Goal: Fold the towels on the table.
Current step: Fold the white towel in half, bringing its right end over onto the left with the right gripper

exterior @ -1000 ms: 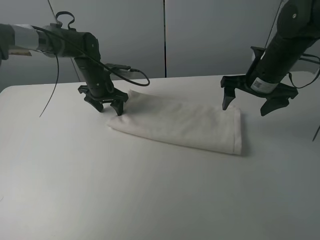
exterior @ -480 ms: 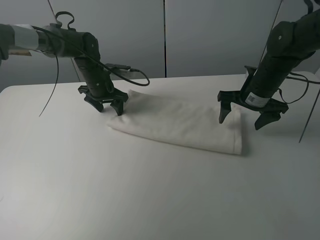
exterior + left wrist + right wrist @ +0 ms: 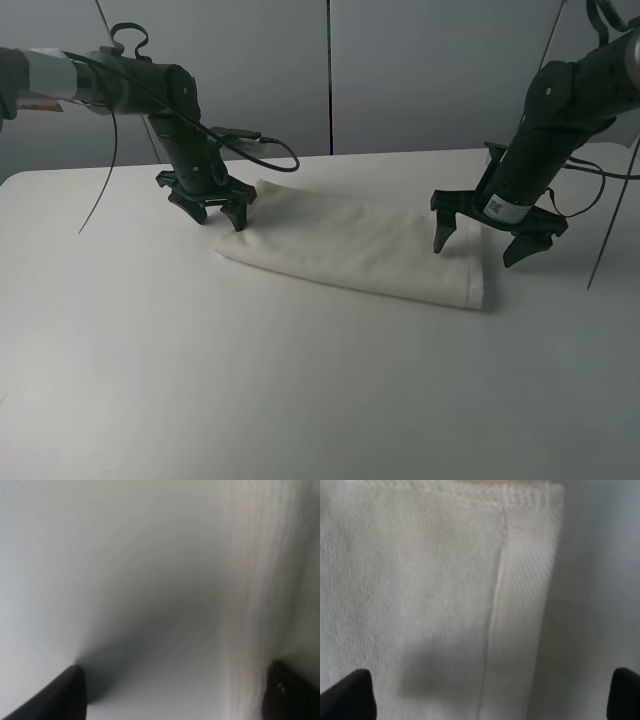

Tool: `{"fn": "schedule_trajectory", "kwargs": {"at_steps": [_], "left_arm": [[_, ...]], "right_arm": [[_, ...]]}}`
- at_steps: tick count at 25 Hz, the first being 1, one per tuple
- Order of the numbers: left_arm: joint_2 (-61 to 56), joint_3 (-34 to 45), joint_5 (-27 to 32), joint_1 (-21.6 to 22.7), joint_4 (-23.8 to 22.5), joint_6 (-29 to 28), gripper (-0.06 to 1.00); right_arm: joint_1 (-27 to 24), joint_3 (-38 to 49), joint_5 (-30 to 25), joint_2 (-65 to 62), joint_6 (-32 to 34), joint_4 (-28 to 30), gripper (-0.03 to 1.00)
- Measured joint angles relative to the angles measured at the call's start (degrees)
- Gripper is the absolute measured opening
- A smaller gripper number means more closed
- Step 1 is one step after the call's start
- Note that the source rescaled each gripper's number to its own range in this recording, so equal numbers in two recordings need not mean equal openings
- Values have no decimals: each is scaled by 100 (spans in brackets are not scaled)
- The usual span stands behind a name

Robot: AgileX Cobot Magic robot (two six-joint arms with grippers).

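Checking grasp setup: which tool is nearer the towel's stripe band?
Right. The right tool hangs open straddling the band at that end of the towel; the left tool sits open at the opposite end.

The exterior camera sits high in front of the table [image 3: 250, 380] and faces across it toward the grey wall [image 3: 420, 70]. It is far enough back to take in both arms and the whole towel [image 3: 360, 248]. The left wrist camera looks down past its own fingertips [image 3: 55, 697], so close that the table and the towel's edge blur. The right wrist camera looks down, also close, on the towel's hemmed end. Each wrist view shares one end of the towel, and the table beside it, with the high view.
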State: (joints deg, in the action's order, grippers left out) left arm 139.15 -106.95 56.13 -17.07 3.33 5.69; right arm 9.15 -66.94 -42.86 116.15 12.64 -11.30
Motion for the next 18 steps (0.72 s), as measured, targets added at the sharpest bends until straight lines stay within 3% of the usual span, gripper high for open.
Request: {"fn": "schedule_trajectory", "kwargs": {"at_steps": [18], "left_arm": [[0, 0, 0, 0, 12, 36, 91]], "right_arm": [[273, -4, 204, 193, 331, 130, 100]]}}
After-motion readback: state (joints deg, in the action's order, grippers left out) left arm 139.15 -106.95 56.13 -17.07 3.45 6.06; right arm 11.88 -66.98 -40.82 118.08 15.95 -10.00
